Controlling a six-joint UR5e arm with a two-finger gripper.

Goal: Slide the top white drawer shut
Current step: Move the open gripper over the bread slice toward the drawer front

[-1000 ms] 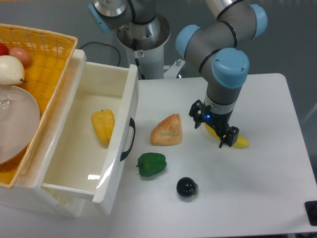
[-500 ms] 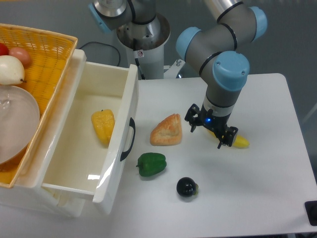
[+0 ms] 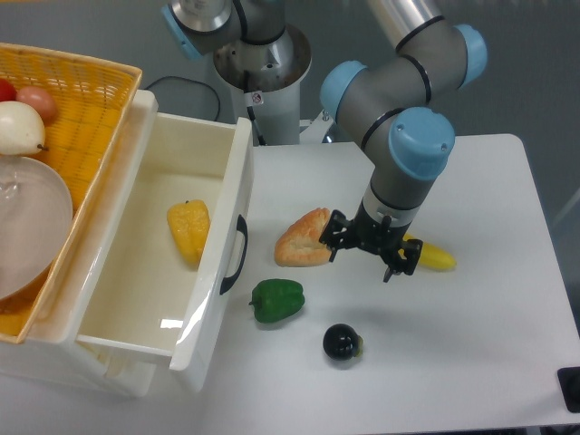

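jaws (image 3: 368,253) now leftward, spread empty; top white drawer (image 3: 163,263) open, handle rightward, long axis near-far

glossy white top drawer (image 3: 216,272) with black handle (image 3: 237,254), yellow woven basket (image 3: 86,100)

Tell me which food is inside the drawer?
The yellow pepper. It lies in the open top drawer, while the bread, green pepper, banana and the dark round one sit on the table.

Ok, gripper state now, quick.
Gripper: open and holding nothing, above the table between the bread and the yellow banana, away from the top white drawer.
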